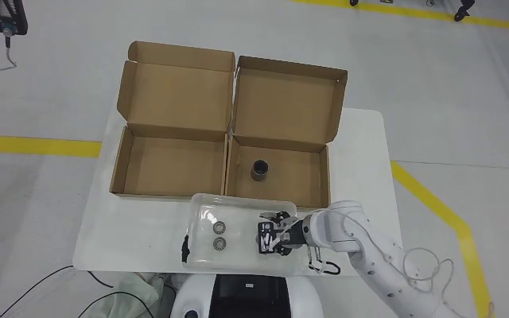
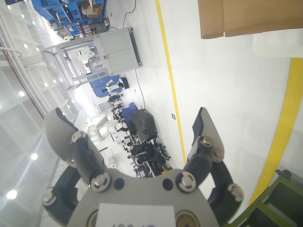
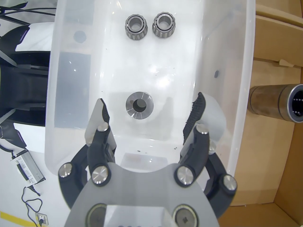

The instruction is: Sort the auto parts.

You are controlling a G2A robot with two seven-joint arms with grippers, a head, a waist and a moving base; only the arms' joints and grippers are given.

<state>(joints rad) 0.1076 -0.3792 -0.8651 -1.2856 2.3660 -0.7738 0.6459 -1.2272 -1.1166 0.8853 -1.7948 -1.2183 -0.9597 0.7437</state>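
Right end effector [image 3: 151, 103] open, jaws either side of a slotted metal sleeve [image 3: 139, 105] in the clear tray [image 3: 239, 72], clear of it. Farther along the tray: a roller bearing [image 3: 136, 27], its twin [image 3: 164, 24] just beside. Top view adds layout: linear bushing [image 1: 260, 169] in right box [image 1: 298, 179], left box [image 1: 171, 167] adjacent, both on desk [image 1: 366, 159]. Left end effector [image 2: 129, 114] open, nothing held, aimed across the shop floor.
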